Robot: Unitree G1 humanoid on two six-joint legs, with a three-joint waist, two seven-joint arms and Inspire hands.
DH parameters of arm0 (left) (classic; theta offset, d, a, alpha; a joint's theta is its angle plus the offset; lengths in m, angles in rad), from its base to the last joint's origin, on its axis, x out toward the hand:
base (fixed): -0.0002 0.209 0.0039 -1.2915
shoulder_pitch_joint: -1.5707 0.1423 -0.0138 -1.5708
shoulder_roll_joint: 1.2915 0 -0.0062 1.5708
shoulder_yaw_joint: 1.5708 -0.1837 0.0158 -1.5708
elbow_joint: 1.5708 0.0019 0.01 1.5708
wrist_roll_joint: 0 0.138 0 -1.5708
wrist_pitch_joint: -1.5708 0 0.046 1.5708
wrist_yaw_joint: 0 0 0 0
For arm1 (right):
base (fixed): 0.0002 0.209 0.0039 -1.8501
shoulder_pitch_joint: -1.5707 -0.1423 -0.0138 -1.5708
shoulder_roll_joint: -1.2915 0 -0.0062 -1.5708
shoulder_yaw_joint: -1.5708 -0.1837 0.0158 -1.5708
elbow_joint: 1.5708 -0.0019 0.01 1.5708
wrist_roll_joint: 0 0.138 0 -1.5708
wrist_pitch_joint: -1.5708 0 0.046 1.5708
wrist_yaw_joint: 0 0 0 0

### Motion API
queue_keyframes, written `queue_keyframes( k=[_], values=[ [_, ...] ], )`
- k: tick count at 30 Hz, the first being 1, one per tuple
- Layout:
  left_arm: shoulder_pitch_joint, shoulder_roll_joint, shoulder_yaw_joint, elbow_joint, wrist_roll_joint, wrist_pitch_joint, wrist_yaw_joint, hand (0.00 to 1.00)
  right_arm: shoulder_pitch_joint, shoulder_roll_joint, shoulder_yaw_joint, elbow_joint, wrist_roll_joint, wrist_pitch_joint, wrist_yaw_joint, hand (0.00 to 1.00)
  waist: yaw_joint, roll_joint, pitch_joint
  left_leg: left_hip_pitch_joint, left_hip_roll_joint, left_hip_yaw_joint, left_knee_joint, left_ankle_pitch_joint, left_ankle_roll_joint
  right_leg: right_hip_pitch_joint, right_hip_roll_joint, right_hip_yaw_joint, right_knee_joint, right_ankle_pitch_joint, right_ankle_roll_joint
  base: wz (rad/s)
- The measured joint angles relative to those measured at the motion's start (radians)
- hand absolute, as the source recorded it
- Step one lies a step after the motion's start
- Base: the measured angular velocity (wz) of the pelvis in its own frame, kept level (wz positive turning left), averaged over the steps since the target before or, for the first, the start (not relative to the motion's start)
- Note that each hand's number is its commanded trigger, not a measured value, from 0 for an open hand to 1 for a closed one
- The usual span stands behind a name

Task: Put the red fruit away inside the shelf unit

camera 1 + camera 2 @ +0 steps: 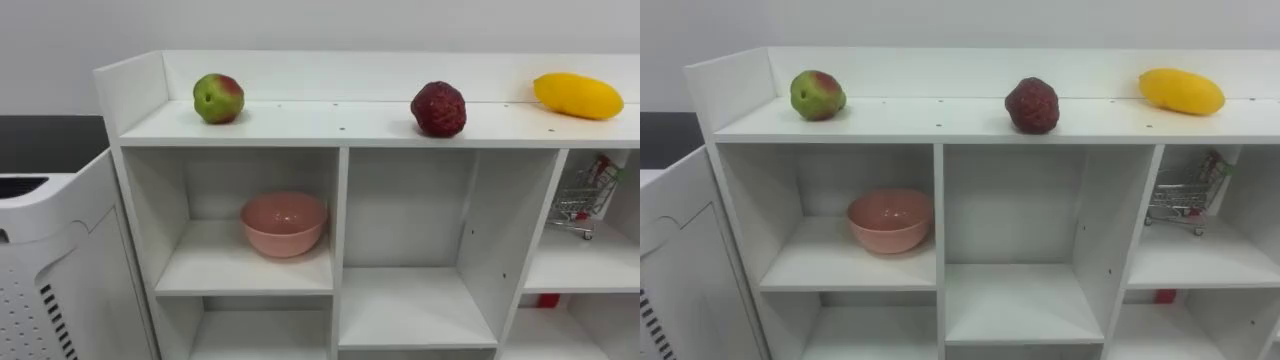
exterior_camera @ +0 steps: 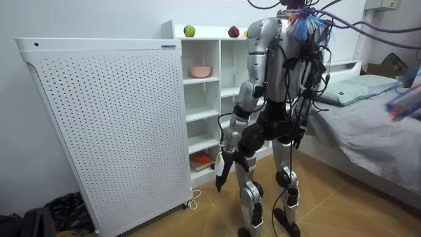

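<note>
A white closet (image 1: 340, 128) of open compartments stands right in front of me. On its top board lie three fruits: a green-red apple (image 1: 218, 98) at the left, a dark red bumpy fruit (image 1: 438, 109) in the middle and a yellow mango (image 1: 578, 96) at the right. A pink bowl (image 1: 284, 223) sits in the upper left compartment. The middle compartment holds nothing. In the room view I stand upright facing the closet, and my left hand (image 2: 220, 179) hangs low beside my thigh, away from the fruit.
A small toy shopping cart (image 1: 585, 198) stands in the upper right compartment. A tall white perforated panel (image 2: 105, 125) flanks the closet on my left. A bed (image 2: 368, 118) lies on my right. Something orange (image 2: 200, 158) rests on a low shelf.
</note>
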Motion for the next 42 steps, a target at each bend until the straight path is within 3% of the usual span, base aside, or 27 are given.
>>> queue_keyframes(
  k=[8, 14, 17, 20, 22, 24, 27, 31, 38, 42],
  values=[
    [-0.003, 0.001, 0.0, -0.002, 0.001, 0.002, 0.002, 0.0, 0.001, 0.016, -0.024, 0.001, 0.036, -0.002, -0.06, 0.0, -0.005, 0.002, -0.0008, 0.016, -0.002, 0.012, -0.008, 0.0, 0.0, 0.007, 0.001, 0.031, -0.014, 0.0, 0.0, -0.03],
    [-0.016, 0.001, 0.005, -0.009, -0.002, -0.036, 0.026, 0.0, -0.004, 0.02, -0.076, -0.039, 0.115, -0.001, -0.091, 0.0, -0.023, 0.002, -0.0012, 0.02, 0.001, 0.021, -0.007, 0.001, -0.001, 0.013, 0.004, 0.041, -0.015, 0.0, 0.0, -0.04],
    [-0.024, 0.005, 0.023, -0.021, -0.002, -0.066, 0.045, 0.0, -0.006, 0.02, -0.152, -0.202, 0.094, -0.002, -0.154, 0.0, -0.039, 0.004, 0.0, 0.019, 0.001, 0.022, -0.005, 0.001, -0.001, 0.012, 0.004, 0.044, -0.012, 0.001, -0.001, -0.02],
    [-0.03, 0.009, 0.043, -0.028, -0.007, -0.096, 0.054, 0.0, -0.004, 0.021, -0.196, -0.483, 0.073, -0.011, -0.207, 0.0, -0.051, 0.009, -0.0005, 0.02, 0.002, 0.029, -0.007, 0.001, -0.001, -0.001, 0.005, 0.052, -0.006, 0.002, -0.002, -0.09],
    [-0.043, 0.009, 0.044, -0.028, -0.025, -0.109, 0.067, 0.0, -0.005, 0.022, -0.203, -0.725, 0.009, -0.039, -0.258, 0.0, -0.051, 0.011, 0.0002, 0.018, 0.003, 0.032, -0.005, 0.001, -0.001, -0.005, 0.005, 0.056, 0.001, 0.002, -0.002, -0.05],
    [-0.047, 0.01, 0.044, -0.03, -0.029, -0.124, 0.068, 0.0, -0.011, 0.023, -0.203, -0.847, -0.024, -0.086, -0.289, 0.0, -0.05, 0.014, -0.0023, 0.018, 0.003, 0.032, -0.006, 0.001, -0.001, -0.01, 0.005, 0.056, 0.001, 0.002, -0.002, 0.0],
    [-0.042, 0.009, 0.043, -0.044, -0.043, -0.137, 0.069, 0.0, -0.01, 0.029, -0.185, -1.032, -0.063, -0.106, -0.324, 0.0, -0.042, 0.011, -0.006, 0.021, 0.002, 0.035, -0.016, 0.003, -0.002, -0.018, 0.005, 0.059, 0.001, 0.002, -0.002, -0.03],
    [-0.042, 0.01, 0.04, -0.043, -0.043, -0.141, 0.075, 0.0, -0.015, 0.029, -0.174, -1.148, -0.127, -0.122, -0.351, 0.0, -0.027, 0.008, -0.0078, 0.018, 0.003, 0.036, -0.021, 0.003, -0.002, -0.029, 0.005, 0.057, 0.002, 0.002, -0.002, -0.04],
    [-0.041, 0.01, 0.034, -0.04, -0.043, -0.16, 0.085, 0.0, -0.045, 0.019, -0.174, -1.302, -0.137, -0.141, -0.409, 0.0, -0.018, 0.023, -0.0097, 0.01, 0.002, 0.021, -0.025, 0.004, -0.002, -0.029, 0.007, 0.049, 0.002, 0.002, -0.002, -0.02],
    [-0.044, 0.01, 0.016, -0.041, -0.044, -0.182, 0.081, 0.0, -0.124, -0.005, -0.171, -1.381, -0.137, -0.164, -0.432, 0.0, -0.018, 0.02, -0.0066, 0.015, 0.002, 0.02, -0.028, 0.008, -0.004, -0.022, 0.007, 0.038, 0.002, 0.002, -0.002, 0.0]
  ],
)
